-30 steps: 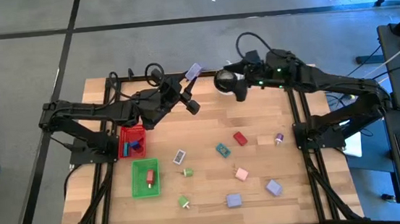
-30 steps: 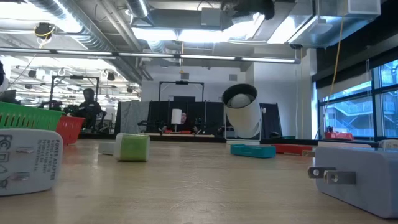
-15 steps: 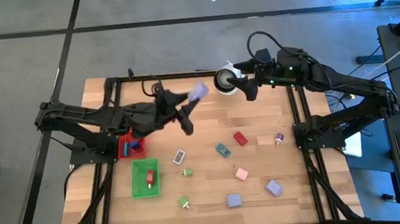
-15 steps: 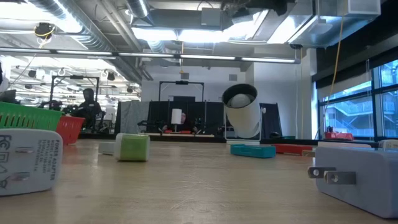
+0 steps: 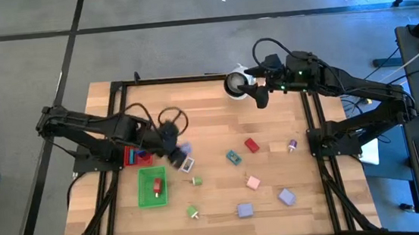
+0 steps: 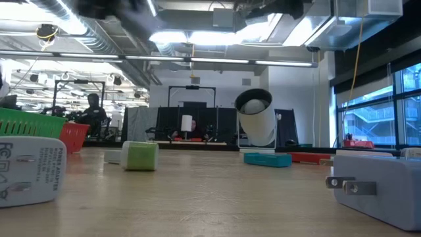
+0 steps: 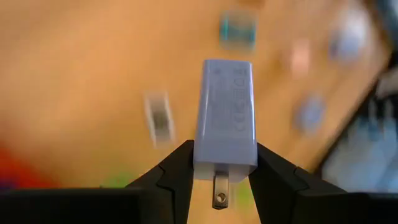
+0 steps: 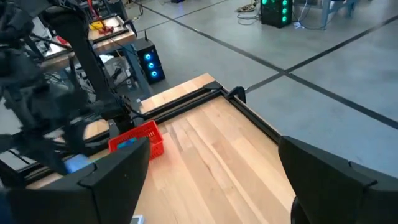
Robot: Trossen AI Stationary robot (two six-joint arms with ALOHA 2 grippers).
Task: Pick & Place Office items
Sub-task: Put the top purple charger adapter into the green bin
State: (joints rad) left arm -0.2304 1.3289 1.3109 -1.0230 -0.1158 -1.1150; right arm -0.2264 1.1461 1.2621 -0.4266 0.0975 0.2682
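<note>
Two arms show from above: the left gripper (image 5: 176, 152) moves well above the table, to the right of the red tray (image 5: 132, 155), carrying a lavender charger (image 5: 185, 148); the right gripper (image 5: 258, 94) waits by the white round object (image 5: 235, 83) at the far edge. Other small pieces lie scattered across the table (image 5: 210, 125). The left wrist view shows both fingers (image 7: 174, 176) clamped on the charger (image 7: 225, 112). In the right wrist view the fingers (image 8: 118, 171) stand wide apart, holding nothing.

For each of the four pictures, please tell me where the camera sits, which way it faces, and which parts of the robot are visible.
High: overhead, facing down; both arms, wooden table.
Low: table height, facing level; pale plug adapter lying nearby.
Left wrist: left gripper pinching a lavender plug adapter.
Right wrist: right gripper open, facing the red mesh tray.
Shared: the red tray, also in the high view.
</note>
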